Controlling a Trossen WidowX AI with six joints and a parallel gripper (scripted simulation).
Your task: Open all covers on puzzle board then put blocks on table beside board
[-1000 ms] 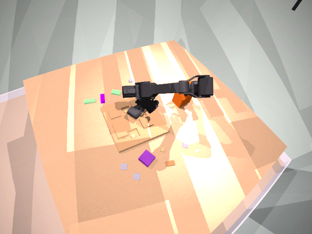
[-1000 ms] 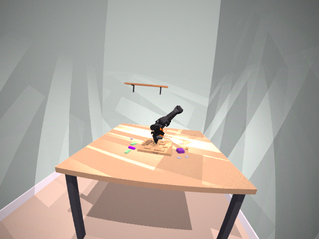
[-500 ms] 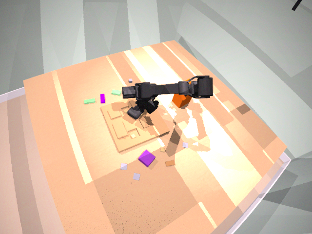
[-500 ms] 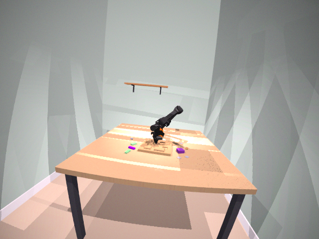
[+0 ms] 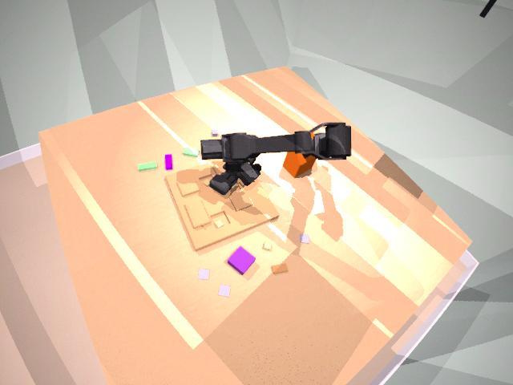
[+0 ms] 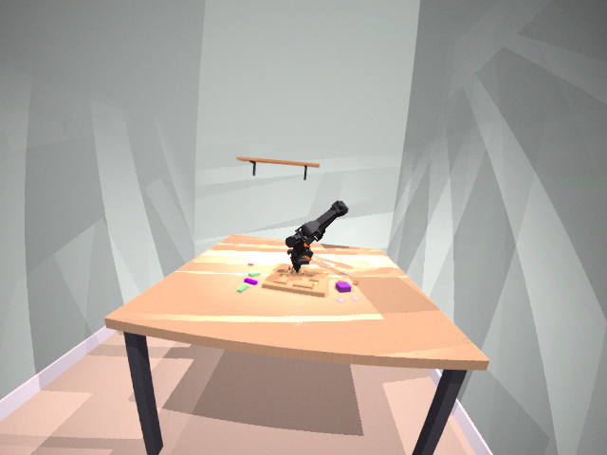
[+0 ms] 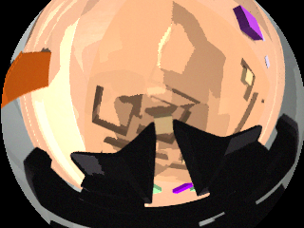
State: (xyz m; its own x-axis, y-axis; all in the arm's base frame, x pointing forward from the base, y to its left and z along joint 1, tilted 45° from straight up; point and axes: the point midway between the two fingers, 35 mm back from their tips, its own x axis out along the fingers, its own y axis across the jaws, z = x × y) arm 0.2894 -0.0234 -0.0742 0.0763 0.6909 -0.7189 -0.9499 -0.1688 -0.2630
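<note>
The tan puzzle board (image 5: 203,241) (image 6: 316,291) lies flat on the table. It bears a square panel (image 5: 188,188), a long panel (image 5: 197,213) and another square panel (image 5: 241,202), all board-coloured. A pale block (image 5: 218,224) (image 7: 247,76) sits in an open well near one edge. My gripper (image 6: 297,270) (image 7: 163,124) is low over the board's far part, shut on a small pale tan block (image 7: 163,125). The arm and fingers hide the wells there in the top view. A small pale block (image 5: 267,245) lies on the table off the board.
Beside the board lie a purple block (image 5: 241,260) (image 6: 342,286) (image 7: 248,23), a brown-orange piece (image 5: 279,268), a purple bar (image 5: 168,161) (image 6: 250,282), two green bars (image 5: 147,166) (image 5: 190,151) and several flat lilac squares (image 5: 203,273) (image 5: 224,290). An orange box (image 5: 297,164) (image 7: 28,73) stands under the arm.
</note>
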